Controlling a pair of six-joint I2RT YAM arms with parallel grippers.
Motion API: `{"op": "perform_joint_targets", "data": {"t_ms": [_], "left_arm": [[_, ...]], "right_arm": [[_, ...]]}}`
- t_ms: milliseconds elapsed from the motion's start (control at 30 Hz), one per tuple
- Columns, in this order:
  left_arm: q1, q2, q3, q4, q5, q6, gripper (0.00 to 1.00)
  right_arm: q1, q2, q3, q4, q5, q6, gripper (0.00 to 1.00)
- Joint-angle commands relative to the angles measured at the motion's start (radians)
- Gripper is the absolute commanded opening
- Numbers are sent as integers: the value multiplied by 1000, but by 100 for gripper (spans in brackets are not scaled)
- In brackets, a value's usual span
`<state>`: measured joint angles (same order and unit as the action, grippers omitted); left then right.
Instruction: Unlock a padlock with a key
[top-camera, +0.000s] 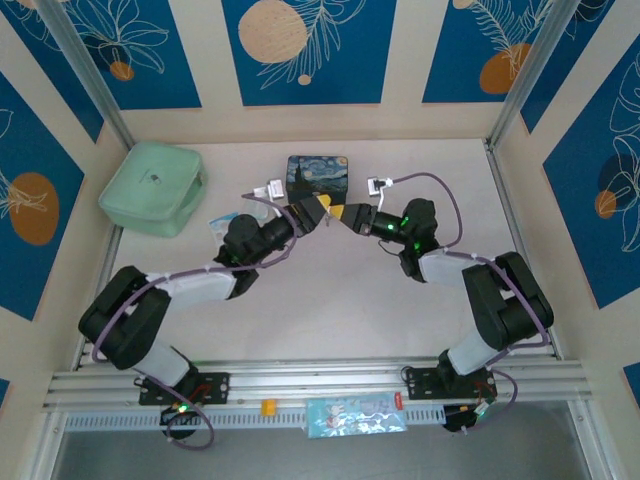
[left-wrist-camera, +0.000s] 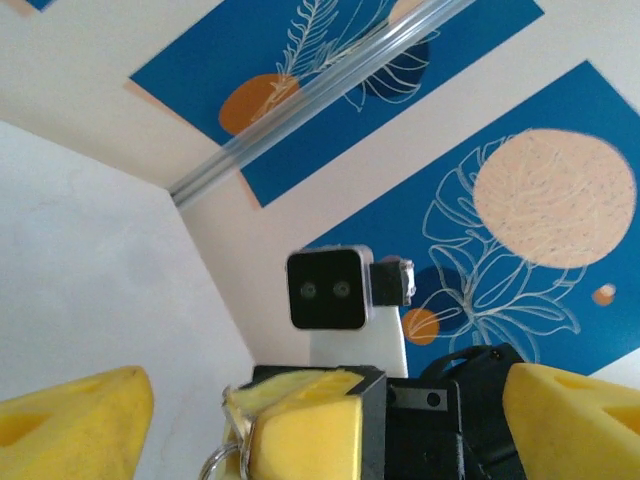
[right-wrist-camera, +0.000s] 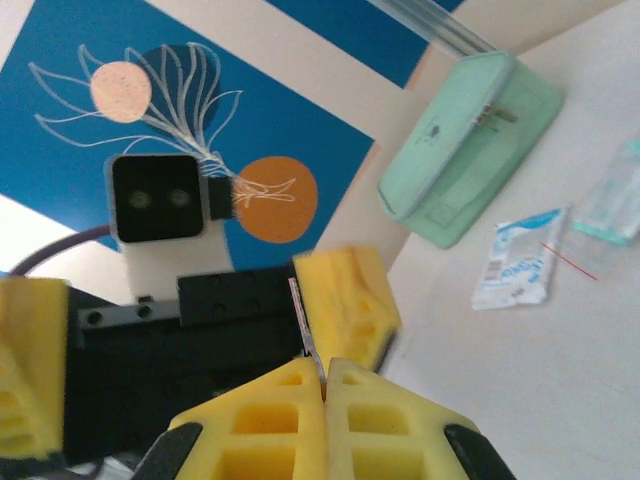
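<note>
Seen from above, two black robot arms reach in from the near edge of a pale desk (top-camera: 330, 300) and meet nose to nose near its far middle. Just behind the meeting point lies a blue tin (top-camera: 318, 173) painted with a swirling night sky. No writing can be read anywhere: the print on a small clear-blue packet (right-wrist-camera: 520, 262) is too blurred.

Cream walls with blue leaf panels close the desk on three sides, and a metal rail (top-camera: 320, 380) runs along the near edge. A mint green pouch (top-camera: 152, 187) sits in the far left corner. The desk between the arms and the rail lies bare.

The left fingers (left-wrist-camera: 75, 420), yellow foam, are spread wide. The right fingers (right-wrist-camera: 280, 430) are pressed together, pinching the key (right-wrist-camera: 305, 325), a thin pale metal sliver seen edge-on and standing up from the pinch.
</note>
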<state>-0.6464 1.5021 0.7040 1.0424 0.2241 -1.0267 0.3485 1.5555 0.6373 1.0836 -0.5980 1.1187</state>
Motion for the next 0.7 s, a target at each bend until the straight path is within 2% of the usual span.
{"op": "perform_joint_targets", "data": {"t_ms": [0, 133, 200, 433, 667], "left_arm": [[67, -92, 33, -174, -7, 107, 100], [121, -150, 89, -505, -46, 239, 100], [144, -155, 97, -588, -58, 278, 100], [231, -116, 46, -668, -83, 276, 100], [233, -24, 67, -697, -60, 276, 100]], "right_arm": [[-31, -81, -45, -109, 32, -63, 0], [-84, -186, -93, -297, 40, -153, 0], [-114, -238, -112, -386, 41, -197, 0], [-241, -421, -156, -709, 76, -347, 0], [-397, -525, -202, -864, 78, -430, 0]]}}
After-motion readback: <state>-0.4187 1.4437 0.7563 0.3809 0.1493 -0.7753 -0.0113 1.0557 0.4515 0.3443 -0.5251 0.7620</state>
